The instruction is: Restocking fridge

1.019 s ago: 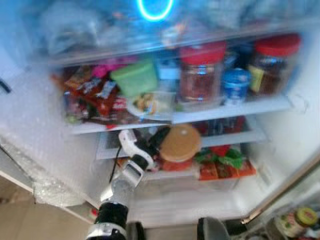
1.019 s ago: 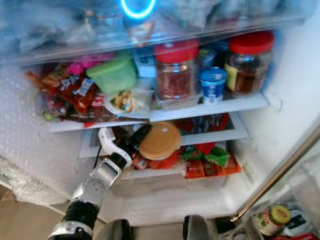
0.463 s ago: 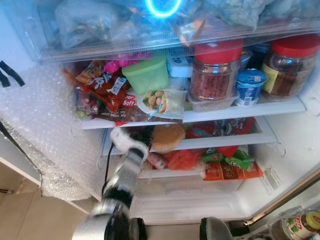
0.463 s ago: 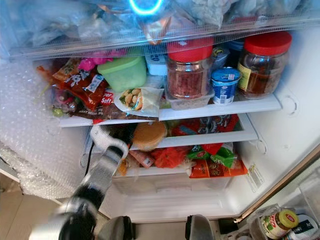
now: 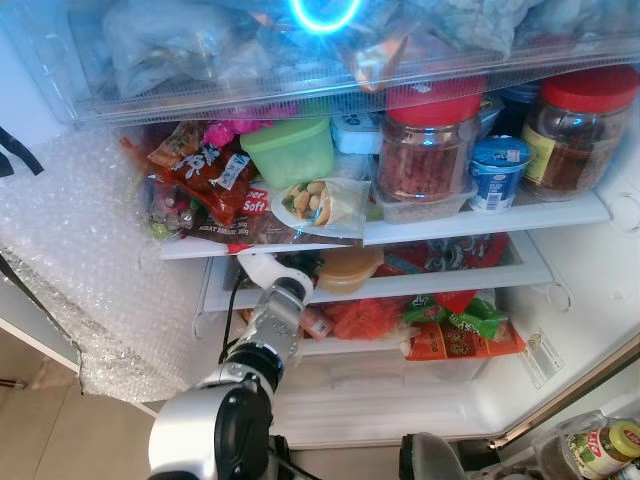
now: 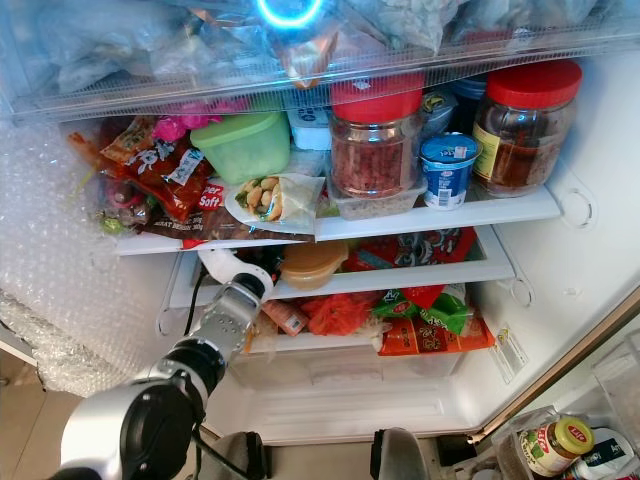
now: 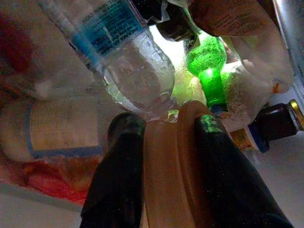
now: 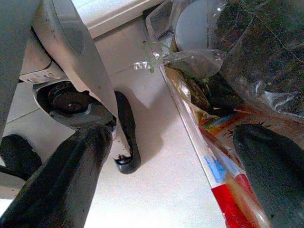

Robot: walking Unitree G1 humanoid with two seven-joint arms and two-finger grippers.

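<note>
So the left gripper (image 7: pixel 164 142) is pinching a tan lidded tub (image 5: pixel 347 268), 1 black finger (image 7: pixel 118 175) on each side of it. The tub sits on the fridge's middle shelf (image 5: pixel 450 282), tucked under the shelf carrying the red-lidded jars (image 5: pixel 428 140). The left arm (image 5: pixel 262 330) reaches up and forward into that gap, wrist buried in there. Behind the tub there's a clear water bottle (image 7: pixel 128 61) and a green bottle (image 7: pixel 209 71), rest is murky. The right gripper (image 8: pixel 166 166) hangs spread wide over the floor.

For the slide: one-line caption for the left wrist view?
Left gripper clamps a tan lidded container among bottles on the fridge shelf.
</note>
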